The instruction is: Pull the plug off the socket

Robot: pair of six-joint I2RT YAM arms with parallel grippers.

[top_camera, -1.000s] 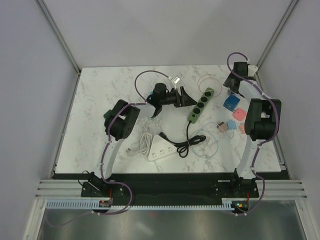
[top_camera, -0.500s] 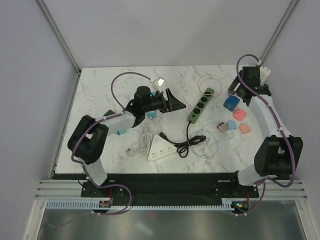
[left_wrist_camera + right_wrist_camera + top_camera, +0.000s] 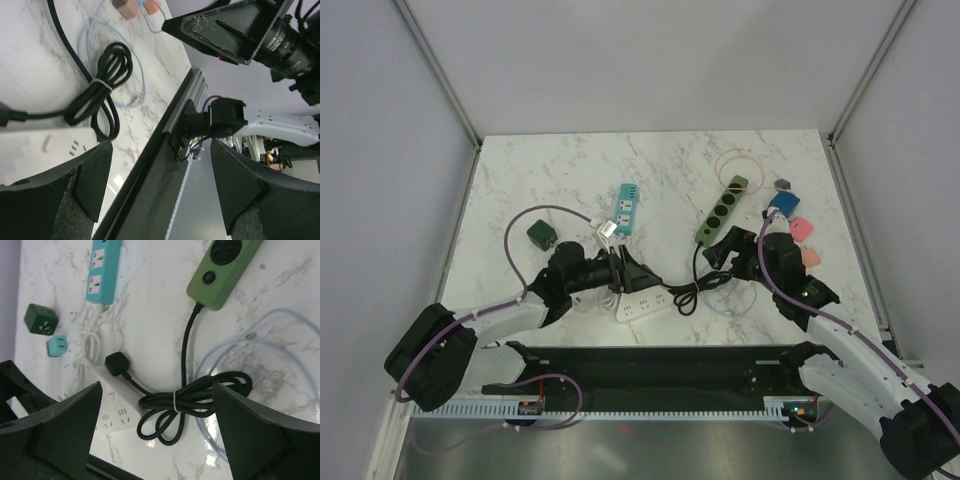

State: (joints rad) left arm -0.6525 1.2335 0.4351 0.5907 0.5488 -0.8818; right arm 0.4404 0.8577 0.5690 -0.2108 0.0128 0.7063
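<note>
Left gripper (image 3: 636, 274): jaws spread, holding nothing, well above the white power strip (image 3: 116, 407). Black plug (image 3: 116, 363): seated in that strip. Right gripper (image 3: 724, 250): jaws spread, holding nothing, right of the strip, over the bundled black cord (image 3: 186, 399).

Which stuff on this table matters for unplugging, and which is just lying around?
Job: black plug, white power strip, black cord, green power strip on that cord.
Lying about: teal power strip, dark green adapter, pink adapters, pale blue cable.
</note>
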